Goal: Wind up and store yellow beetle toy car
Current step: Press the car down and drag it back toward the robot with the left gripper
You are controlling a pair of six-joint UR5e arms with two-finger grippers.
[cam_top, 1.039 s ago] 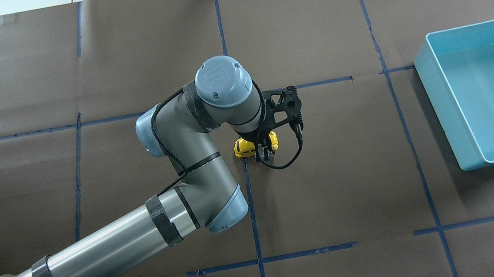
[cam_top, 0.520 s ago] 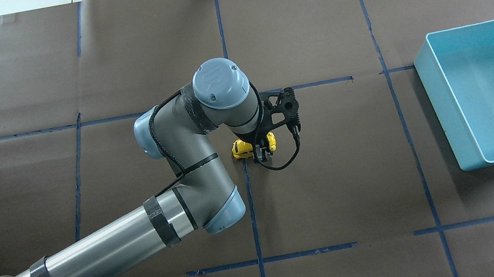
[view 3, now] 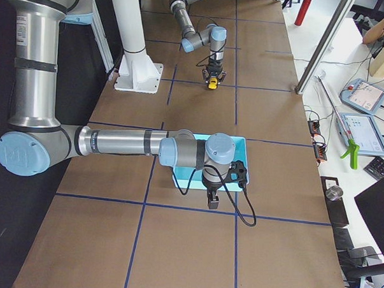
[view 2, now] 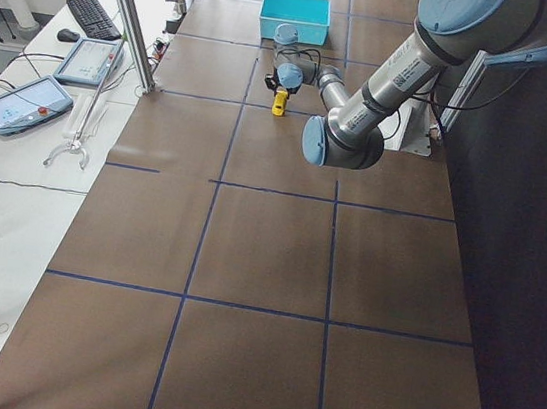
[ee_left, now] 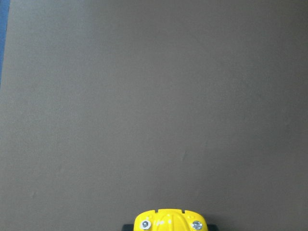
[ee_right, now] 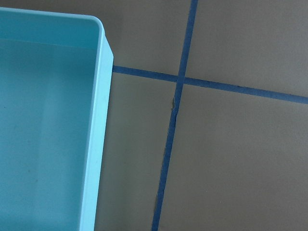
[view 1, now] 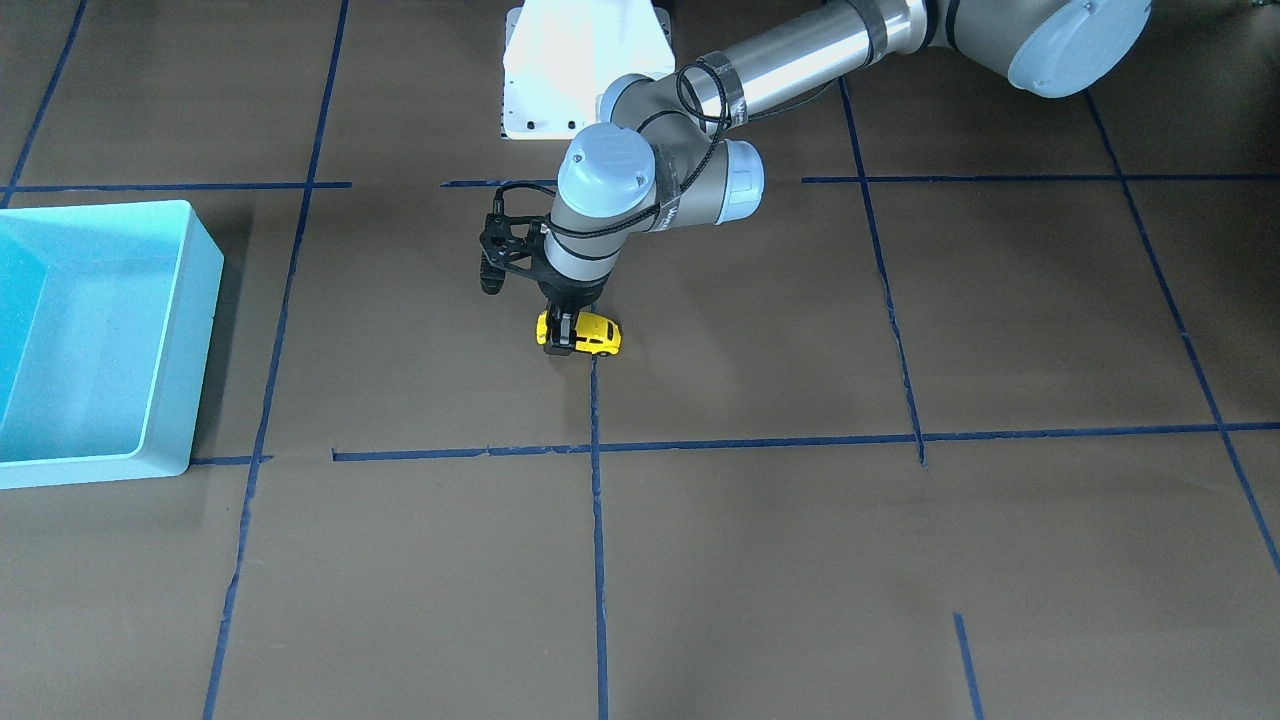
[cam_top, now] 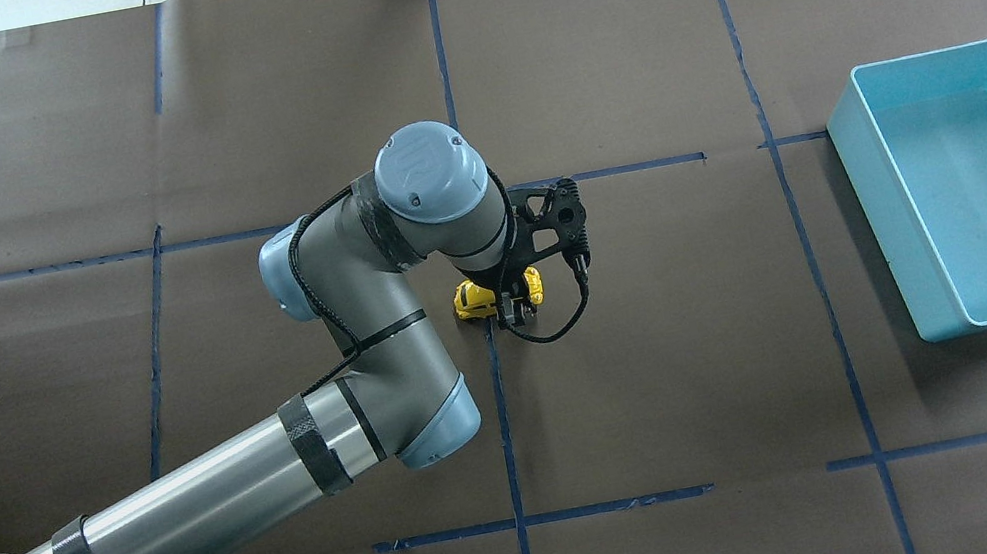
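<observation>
The yellow beetle toy car (cam_top: 475, 297) sits on the brown table near the centre tape cross, and also shows in the front view (view 1: 596, 334). My left gripper (cam_top: 510, 310) points straight down and is shut on the car across its body; in the front view the gripper (view 1: 561, 338) covers one end of the car. The left wrist view shows only the car's yellow end (ee_left: 168, 221) at the bottom edge. My right gripper (view 3: 212, 201) shows only in the exterior right view, beside the light blue bin (view 3: 240, 145); I cannot tell whether it is open or shut.
The light blue bin (cam_top: 884, 228) stands empty at the table's right side, far from the car; its rim shows in the right wrist view (ee_right: 98, 144) and its wall in the front view (view 1: 200, 350). Blue tape lines cross the brown table cover. The white robot base (view 1: 585, 70) is at the robot's edge.
My left gripper and the car it holds have shifted a little to the left along the table in the overhead view. The bin has not moved.
</observation>
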